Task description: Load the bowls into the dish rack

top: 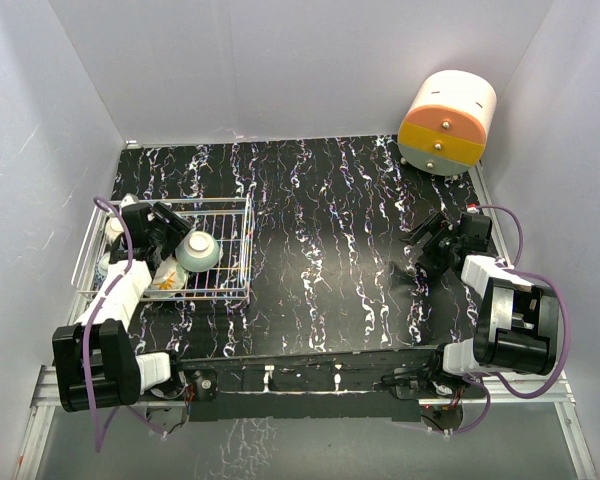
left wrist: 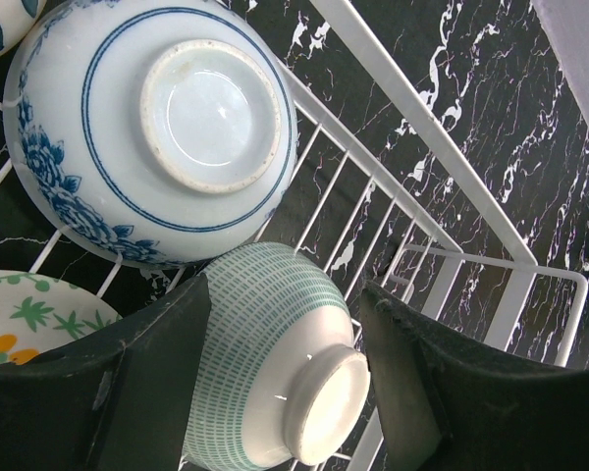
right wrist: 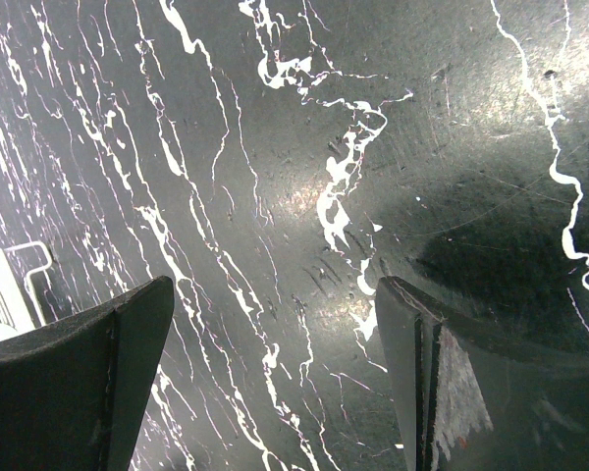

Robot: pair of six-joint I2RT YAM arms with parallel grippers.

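The white wire dish rack [top: 248, 245] stands at the table's left. In it lie a teal-dashed bowl [top: 197, 250] on its side and a yellow-floral bowl [top: 168, 278]. My left gripper [top: 168, 236] is open inside the rack. In the left wrist view the teal-dashed bowl [left wrist: 265, 353] lies on the rack wires [left wrist: 442, 182] between my left gripper's [left wrist: 285, 294] spread fingers; the left finger is at its side and a small gap shows at the right finger. A blue-floral bowl [left wrist: 157, 128] lies upside down beyond it, and the yellow-floral bowl [left wrist: 20, 324] shows at the left. My right gripper [top: 420, 255] is open and empty over bare table [right wrist: 275, 294].
A cream-and-orange cylindrical drawer unit [top: 447, 122] stands at the back right corner. White walls close in the black marbled table [top: 330, 220] on three sides. A corner of the rack shows at the left edge of the right wrist view [right wrist: 5, 285].
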